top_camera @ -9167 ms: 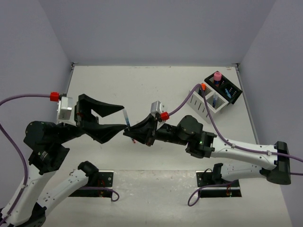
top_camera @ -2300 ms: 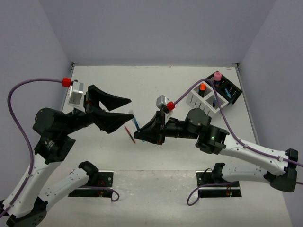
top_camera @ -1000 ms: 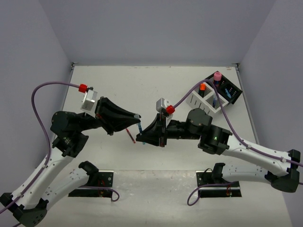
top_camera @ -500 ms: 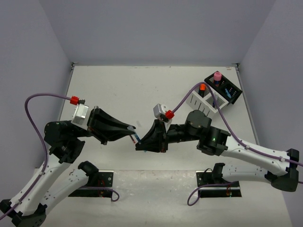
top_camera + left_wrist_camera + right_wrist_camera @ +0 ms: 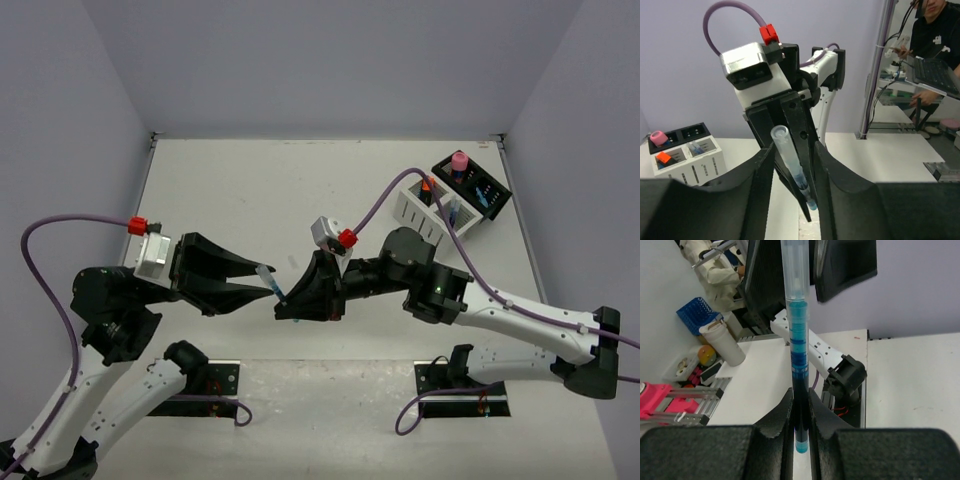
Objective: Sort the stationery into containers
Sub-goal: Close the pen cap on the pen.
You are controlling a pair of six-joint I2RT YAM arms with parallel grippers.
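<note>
at right end effector (image 5: 800, 397), blue pen (image 5: 798, 340), clear end (image 5: 794, 270)

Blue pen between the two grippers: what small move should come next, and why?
Probably the left gripper should back away: its jaws stand open around the blue pen, while the right gripper is shut on it.

Pretty cramped mid-table: my right pincer (image 5: 284, 307), clamped on the thin blue pen with a clear plastic cap (image 5: 270, 281), sits nose to nose with my left pincer (image 5: 262, 279), whose fingers are spread either side of it. The far half of the white tabletop (image 5: 250, 180) is open. The white slotted box (image 5: 418, 218) and the black slotted box (image 5: 487, 190) block the far right corner, with my purple cable (image 5: 385, 198) arching over the white one.
</note>
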